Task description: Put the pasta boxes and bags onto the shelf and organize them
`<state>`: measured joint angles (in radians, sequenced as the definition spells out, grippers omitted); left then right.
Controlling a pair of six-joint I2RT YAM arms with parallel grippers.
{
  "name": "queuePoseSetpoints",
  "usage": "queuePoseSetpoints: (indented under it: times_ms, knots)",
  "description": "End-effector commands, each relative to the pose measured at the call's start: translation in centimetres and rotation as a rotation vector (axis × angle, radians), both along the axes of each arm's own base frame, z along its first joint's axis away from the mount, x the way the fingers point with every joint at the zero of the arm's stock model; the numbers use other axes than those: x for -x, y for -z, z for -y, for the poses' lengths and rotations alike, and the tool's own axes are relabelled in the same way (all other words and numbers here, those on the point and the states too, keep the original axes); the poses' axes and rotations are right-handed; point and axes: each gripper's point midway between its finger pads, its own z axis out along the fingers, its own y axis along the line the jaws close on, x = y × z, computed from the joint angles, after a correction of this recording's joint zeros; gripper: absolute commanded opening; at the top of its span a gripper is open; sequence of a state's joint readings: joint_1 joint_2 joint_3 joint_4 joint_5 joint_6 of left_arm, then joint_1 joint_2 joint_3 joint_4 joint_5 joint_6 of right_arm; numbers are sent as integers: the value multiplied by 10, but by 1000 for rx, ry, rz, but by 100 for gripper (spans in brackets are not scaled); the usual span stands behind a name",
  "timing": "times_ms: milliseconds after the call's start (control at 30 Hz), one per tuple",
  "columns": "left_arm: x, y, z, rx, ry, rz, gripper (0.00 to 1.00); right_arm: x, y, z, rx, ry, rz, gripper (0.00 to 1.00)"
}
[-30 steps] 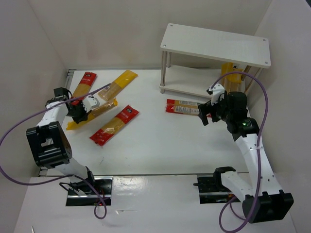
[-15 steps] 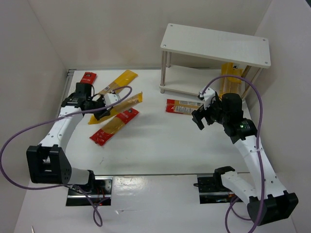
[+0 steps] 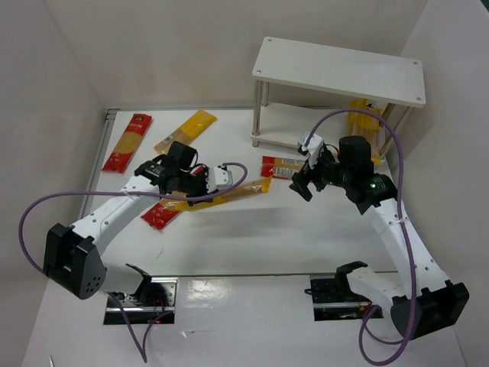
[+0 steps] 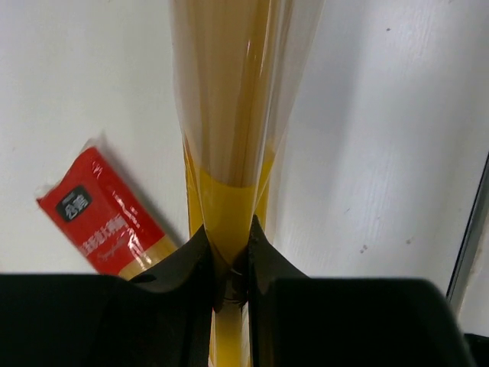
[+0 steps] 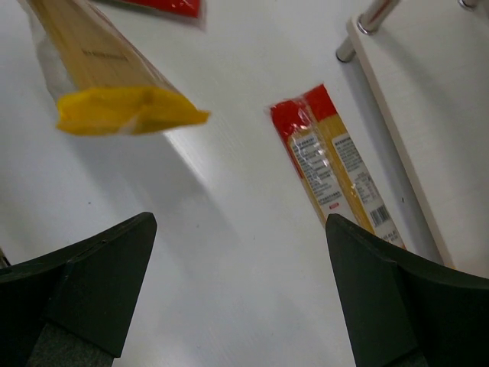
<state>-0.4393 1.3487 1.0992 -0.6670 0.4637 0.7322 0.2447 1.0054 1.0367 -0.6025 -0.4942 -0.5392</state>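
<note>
The left gripper (image 3: 208, 185), clenched on a yellow pasta bag (image 3: 244, 189), has swung in from beside the red pack (image 3: 127, 142) at far left and holds it over the mid-counter (image 3: 252, 237), tip toward the wide-open right gripper (image 3: 300, 183); it looks like a handover on the way to the shelf (image 3: 336, 69)

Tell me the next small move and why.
Probably move the open right gripper onto the free end of the yellow pack: the left gripper, shut on it, holds it out toward the right, and the shelf stands on the right arm's side.
</note>
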Motion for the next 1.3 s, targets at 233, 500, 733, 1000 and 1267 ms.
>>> queuePoseSetpoints:
  times_ms: [233, 500, 733, 1000, 1267]
  knots:
    - [-15, -23, 67, 147, 74, 17, 0, 21, -18, -67, 29, -317, 63, 100]
    - [-13, -22, 74, 156, 88, -7, 0, 40, 18, -113, 141, -468, 2, 100]
    - [0, -31, 72, 185, 110, -7, 0, 32, 16, -115, 138, -431, 37, 100]
    - [5, -55, 45, 270, 67, 24, 0, 20, -43, -40, 14, -177, 191, 100]
    - [13, -95, 26, 445, 100, -44, 0, 7, -23, -37, -16, -155, 124, 100]
